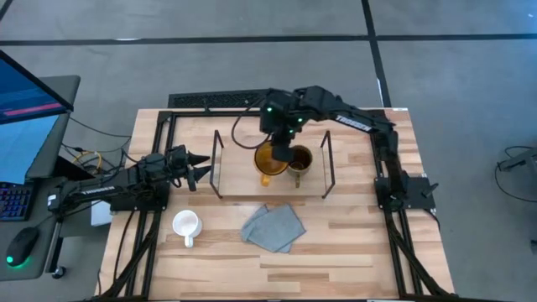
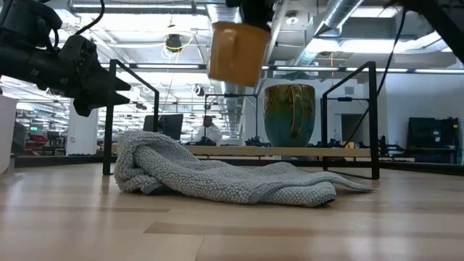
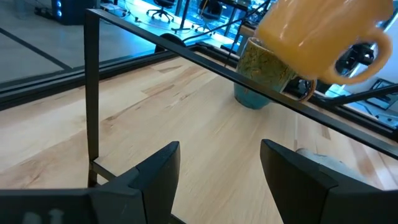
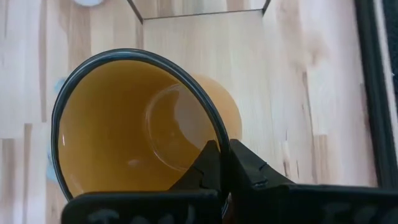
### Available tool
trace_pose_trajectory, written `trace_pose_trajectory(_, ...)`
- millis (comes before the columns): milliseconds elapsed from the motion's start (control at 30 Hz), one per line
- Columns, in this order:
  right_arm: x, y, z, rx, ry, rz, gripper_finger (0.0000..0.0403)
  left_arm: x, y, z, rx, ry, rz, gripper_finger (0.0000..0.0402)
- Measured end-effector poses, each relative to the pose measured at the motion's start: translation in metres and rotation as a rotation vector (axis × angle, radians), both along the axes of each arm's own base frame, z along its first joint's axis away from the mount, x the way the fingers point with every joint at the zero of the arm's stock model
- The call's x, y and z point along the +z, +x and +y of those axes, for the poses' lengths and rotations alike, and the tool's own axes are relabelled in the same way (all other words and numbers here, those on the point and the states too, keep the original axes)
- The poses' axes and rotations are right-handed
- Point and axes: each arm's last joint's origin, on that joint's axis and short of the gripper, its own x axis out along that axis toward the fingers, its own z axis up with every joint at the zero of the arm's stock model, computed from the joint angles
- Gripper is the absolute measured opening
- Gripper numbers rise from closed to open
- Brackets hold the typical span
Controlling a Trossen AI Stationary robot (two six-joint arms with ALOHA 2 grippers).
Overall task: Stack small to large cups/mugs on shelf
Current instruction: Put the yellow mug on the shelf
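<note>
Farthest toward nine o'clock on the table, the left gripper (image 1: 200, 169) waits just outside the shelf's left wire end, its two dark fingers (image 3: 158, 171) spread wide apart with nothing between them (the left wrist view shows bare wood in the gap). In the low view it hangs above the tabletop (image 1: 352, 243), clear of the surface.

At about seven o'clock from the shelf, the small white mug (image 1: 185, 225) stands alone on the table, mouth up, its handle pointing toward six o'clock. Just beside it at its three o'clock lies the crumpled grey-blue cloth (image 1: 273, 226), in front of the shelf and apart from it; in the low view it fills the middle foreground (image 2: 217, 177).

The shelf (image 1: 235, 178), a light-wood board between thin black wire frame ends, sits near the table's middle. Over its centre the right gripper (image 1: 282, 144) holds the yellow-amber mug (image 1: 268, 161): its fingers are pinched tight on the mug's rim, one inside and one outside the wall, as the right wrist view shows (image 4: 140, 134). The low view puts this mug (image 2: 236, 52) well above the board, tilted slightly, touching nothing beneath it.

Immediately at its three o'clock, the olive-brown mug (image 1: 299, 159) stands upright on the shelf board, its dark inside showing from above. In the low view it (image 2: 290, 114) rests on the board between the frame ends, toward the right one.
</note>
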Motion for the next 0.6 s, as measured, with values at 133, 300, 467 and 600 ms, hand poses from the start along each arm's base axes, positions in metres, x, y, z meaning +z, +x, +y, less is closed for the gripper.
trace_pose_trajectory(133,-0.014,0.011,-0.001,0.029,0.023,0.023,0.0021,0.000,0.000,0.000,0.000,0.000,0.000,0.0215)
trace_pose_trajectory(300,-0.030,0.023,-0.004,0.056,0.020,0.042,0.0021,0.000,0.000,0.000,0.000,0.000,0.000,0.0215)
trace_pose_trajectory(467,-0.042,0.032,-0.006,0.087,0.044,0.039,0.0021,0.000,0.000,0.000,0.000,0.000,0.000,0.0215)
trace_pose_trajectory(600,-0.054,0.039,-0.009,0.088,0.053,0.056,0.0021,0.000,0.000,0.000,0.000,0.002,0.001,0.0215)
